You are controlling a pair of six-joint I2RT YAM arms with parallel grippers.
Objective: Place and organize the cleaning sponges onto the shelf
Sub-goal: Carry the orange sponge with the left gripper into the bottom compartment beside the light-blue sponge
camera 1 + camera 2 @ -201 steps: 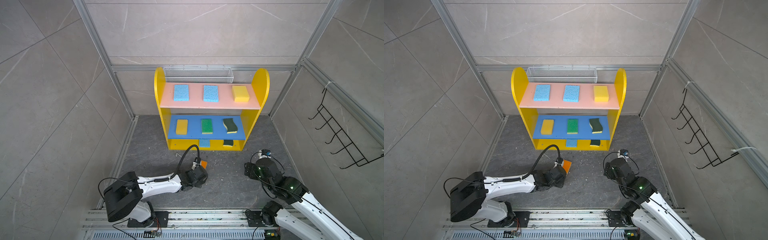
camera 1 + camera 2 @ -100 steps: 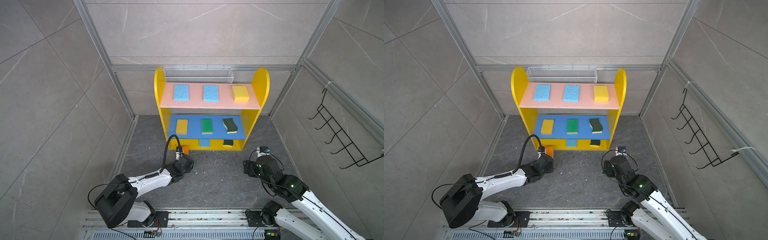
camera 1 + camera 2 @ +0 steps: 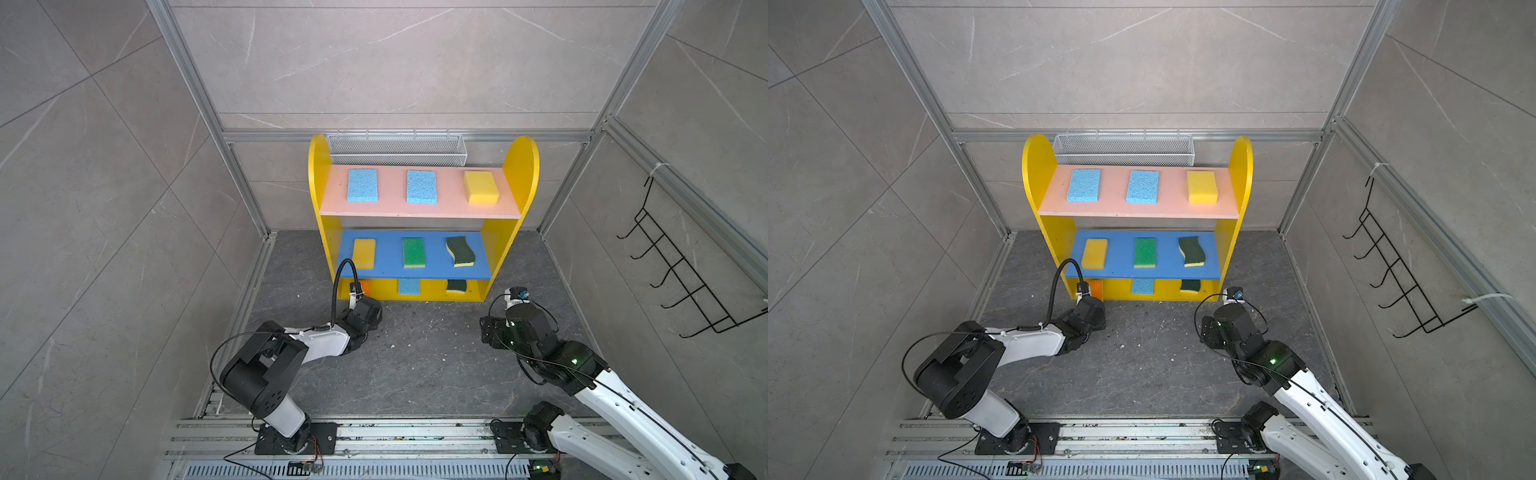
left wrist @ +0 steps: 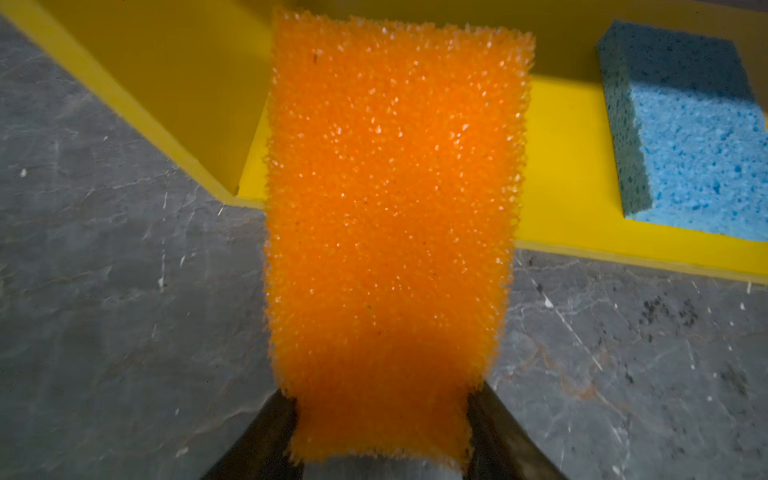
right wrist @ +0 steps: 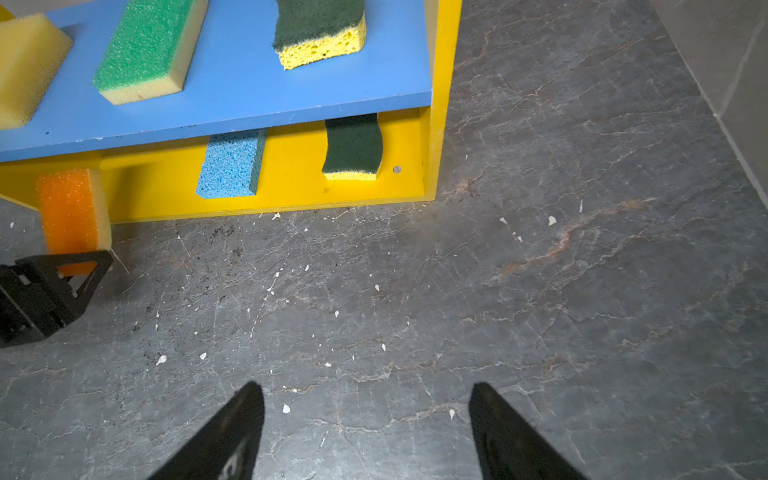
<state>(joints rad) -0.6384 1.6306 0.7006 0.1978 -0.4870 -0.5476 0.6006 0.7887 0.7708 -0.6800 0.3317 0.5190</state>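
Currently the left gripper (image 4: 380, 419) grips the orange sponge (image 4: 390, 208), its far end over the front left corner of the shelf's (image 3: 524, 174) base, beside the side panel (image 4: 166, 83). Further right on the base lie the blue sponge (image 4: 690, 137) and the wavy dark-green sponge (image 5: 353, 145). The right gripper (image 5: 365, 388), jaws spread and empty, hangs above the floor (image 5: 540, 291).

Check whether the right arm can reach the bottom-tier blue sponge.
Probably yes: the right gripper is open and empty; only bare floor lies between it and the blue sponge, though a board overhangs it.

Top views overhead, facing shelf (image 3: 521, 166); wrist views low, close, sharing its base
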